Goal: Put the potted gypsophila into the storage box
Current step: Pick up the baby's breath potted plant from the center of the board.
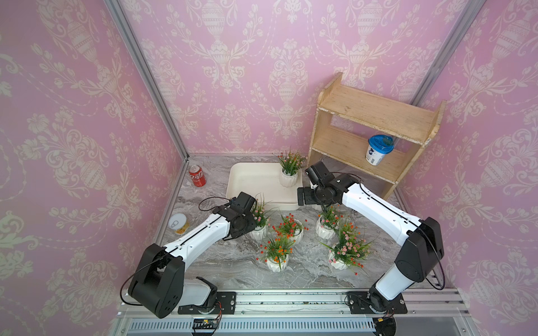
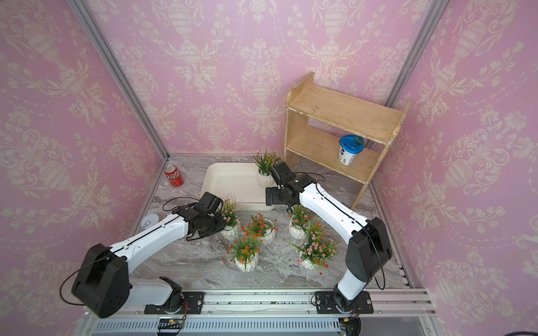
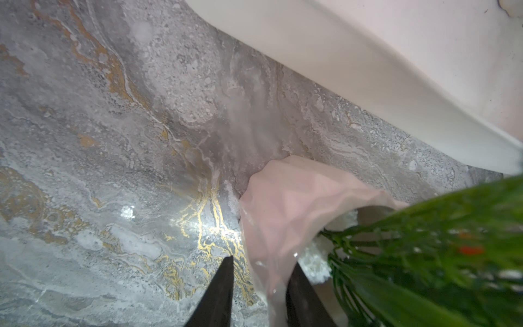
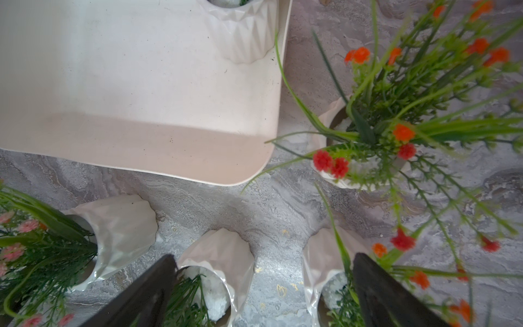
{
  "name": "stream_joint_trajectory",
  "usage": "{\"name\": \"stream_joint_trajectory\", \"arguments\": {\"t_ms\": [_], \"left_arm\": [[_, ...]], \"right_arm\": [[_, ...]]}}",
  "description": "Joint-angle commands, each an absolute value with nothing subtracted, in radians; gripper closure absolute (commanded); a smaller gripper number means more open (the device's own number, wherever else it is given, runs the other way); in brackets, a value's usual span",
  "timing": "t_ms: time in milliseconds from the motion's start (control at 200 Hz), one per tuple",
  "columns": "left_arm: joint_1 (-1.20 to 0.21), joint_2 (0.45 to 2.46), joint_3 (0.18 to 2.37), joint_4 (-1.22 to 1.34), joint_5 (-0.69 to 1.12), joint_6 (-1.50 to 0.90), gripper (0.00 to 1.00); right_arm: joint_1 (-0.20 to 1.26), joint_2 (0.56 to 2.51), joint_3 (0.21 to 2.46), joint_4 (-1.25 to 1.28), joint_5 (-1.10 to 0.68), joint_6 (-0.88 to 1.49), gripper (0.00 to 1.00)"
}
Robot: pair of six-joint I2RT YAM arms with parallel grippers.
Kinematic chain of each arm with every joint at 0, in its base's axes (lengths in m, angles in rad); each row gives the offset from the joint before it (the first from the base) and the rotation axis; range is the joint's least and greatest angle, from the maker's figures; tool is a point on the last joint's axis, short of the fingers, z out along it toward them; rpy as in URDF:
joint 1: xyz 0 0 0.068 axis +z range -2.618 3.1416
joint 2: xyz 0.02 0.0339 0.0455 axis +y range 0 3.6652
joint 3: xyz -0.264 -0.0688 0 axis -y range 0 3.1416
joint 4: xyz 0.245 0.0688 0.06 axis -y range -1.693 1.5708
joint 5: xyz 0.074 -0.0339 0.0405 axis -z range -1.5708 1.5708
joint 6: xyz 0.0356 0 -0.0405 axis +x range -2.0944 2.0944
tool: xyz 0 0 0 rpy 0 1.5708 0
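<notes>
The left fingers (image 3: 220,288) straddle the rim wall of the leftmost potted gypsophila (image 1: 258,232) on the worktop (image 1: 227,261), just near of the storage box (image 1: 253,186), with a gap showing on the outer side. The right fingers (image 4: 135,294) stand wide apart and empty. The pot looks light, rigid, glossy and top-heavy, so the wall is the place to pinch, not the sprigs.

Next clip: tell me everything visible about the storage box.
The storage box is a shallow cream-white rectangular bin, plastic-looking, with rounded corners and low walls. It lies flat, open-topped, on the grey marbled tabletop near the wooden shelf. One potted gypsophila stands upright in its far corner on the shelf's side; the rest of its floor is bare apart from a few dark specks.
</notes>
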State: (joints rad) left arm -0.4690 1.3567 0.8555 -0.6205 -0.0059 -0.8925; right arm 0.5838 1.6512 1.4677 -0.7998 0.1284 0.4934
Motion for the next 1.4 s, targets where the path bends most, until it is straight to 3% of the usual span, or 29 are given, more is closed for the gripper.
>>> {"name": "stream_joint_trajectory", "arguments": {"t_ms": [0, 505, 706, 1396], "left_arm": [[-0.476, 1.372, 0.854, -0.651, -0.029, -0.892, 0.72], [-0.483, 1.346, 0.855, -0.681, -0.039, -0.888, 0.88], [-0.484, 1.326, 0.877, -0.72, -0.052, -0.86, 1.0], [-0.452, 1.29, 1.225, -1.012, -0.133, -0.605, 1.0]], "right_arm": [[0.574, 1.607, 1.456, -0.811, 0.133, 0.471, 0.0], [0.565, 1.581, 1.448, -0.816, 0.126, 0.471, 0.0], [0.557, 1.56, 1.451, -0.827, 0.114, 0.467, 0.0], [0.423, 1.386, 1.381, -0.872, 0.081, 0.419, 0.0]]}}
